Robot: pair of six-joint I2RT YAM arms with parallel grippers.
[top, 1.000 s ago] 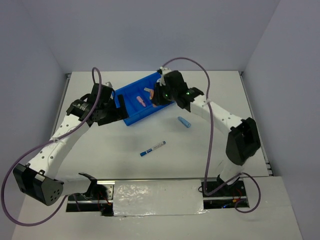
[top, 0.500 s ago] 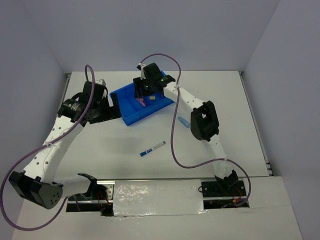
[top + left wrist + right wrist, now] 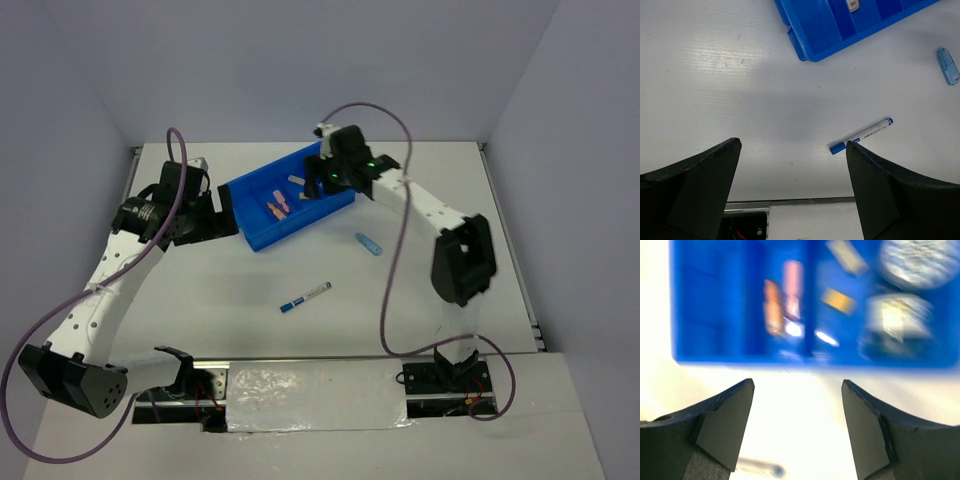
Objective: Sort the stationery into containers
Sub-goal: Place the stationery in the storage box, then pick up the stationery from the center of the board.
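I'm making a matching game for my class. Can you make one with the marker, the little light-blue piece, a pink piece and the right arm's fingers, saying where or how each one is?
Things:
1. marker
2. light-blue piece
3. pink piece
4. right fingers

Place or state:
A. inside the blue tray
B. open, holding nothing
C. on the table, right of the tray
D. on the table, in front of the tray, toward the near edge

Pairs: 1-D, 2-C, 3-A, 4-B
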